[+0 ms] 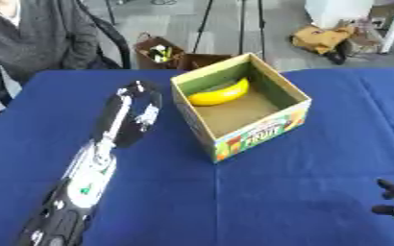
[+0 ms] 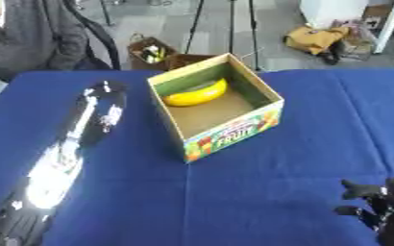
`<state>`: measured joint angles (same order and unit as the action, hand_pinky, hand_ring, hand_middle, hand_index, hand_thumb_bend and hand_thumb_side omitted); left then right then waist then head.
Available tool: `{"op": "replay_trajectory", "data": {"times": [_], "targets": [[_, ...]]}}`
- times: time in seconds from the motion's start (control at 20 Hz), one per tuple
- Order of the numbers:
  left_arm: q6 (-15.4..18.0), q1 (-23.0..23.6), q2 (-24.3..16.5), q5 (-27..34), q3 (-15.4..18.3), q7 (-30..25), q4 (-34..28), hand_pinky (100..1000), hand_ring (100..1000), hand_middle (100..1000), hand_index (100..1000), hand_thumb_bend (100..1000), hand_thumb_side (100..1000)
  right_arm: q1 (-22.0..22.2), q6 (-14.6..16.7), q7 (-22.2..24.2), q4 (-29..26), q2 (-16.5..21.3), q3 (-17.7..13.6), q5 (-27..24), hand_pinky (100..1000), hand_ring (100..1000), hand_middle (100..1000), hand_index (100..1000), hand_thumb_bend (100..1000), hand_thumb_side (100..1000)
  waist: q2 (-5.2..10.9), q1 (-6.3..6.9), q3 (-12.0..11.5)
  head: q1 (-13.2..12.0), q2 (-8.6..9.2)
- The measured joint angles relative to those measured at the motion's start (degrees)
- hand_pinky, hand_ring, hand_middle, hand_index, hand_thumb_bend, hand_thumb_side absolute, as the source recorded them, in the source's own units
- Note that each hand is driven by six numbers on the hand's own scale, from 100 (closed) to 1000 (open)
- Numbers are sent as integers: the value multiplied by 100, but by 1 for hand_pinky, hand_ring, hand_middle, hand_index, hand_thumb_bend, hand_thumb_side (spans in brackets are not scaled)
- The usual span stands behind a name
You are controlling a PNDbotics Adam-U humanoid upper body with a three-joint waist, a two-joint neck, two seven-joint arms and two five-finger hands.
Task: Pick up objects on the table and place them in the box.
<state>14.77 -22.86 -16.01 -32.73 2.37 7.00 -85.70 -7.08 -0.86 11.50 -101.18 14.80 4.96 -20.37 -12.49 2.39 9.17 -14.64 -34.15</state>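
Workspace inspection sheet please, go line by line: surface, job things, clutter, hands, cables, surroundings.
Surface: blue cloth-covered table, with fold creases.
Job's things: open cardboard fruit box with printed front, near the table's middle; yellow banana lying inside against its far wall.
Clutter: nothing seen.
Hands: left hand stretched out left of the box, fingers hard to make out; right hand at the lower right corner, fingers pointing left and relaxed.
Cables: nothing seen.
Surroundings: brown bag and tripod legs on the floor beyond.

The box's (image 1: 240,103) wall hides none of the banana (image 1: 219,93). The right hand (image 2: 384,206) at 5 o'clock is cut off by the edge. The left hand (image 1: 139,113) is blurred, its fingers unreadable.
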Motion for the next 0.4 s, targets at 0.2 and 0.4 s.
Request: {"op": "replay_trajectory", "data": {"times": [0.2, 0.4], "targets": [[-342, 255, -1, 920, -54, -244, -533, 729, 720, 677, 782, 168, 1000, 1, 11, -76, -23, -1, 2, -64, 644, 928, 558, 626, 100, 930, 14, -1, 11, -6, -6], [-709, 360, -292, 3058, 8, -818, -862, 727, 714, 669, 779, 173, 1000, 2, 13, -124, -32, -1, 3, -88, 641, 922, 553, 623, 100, 924, 15, 2, 4, -2, -7]]}}
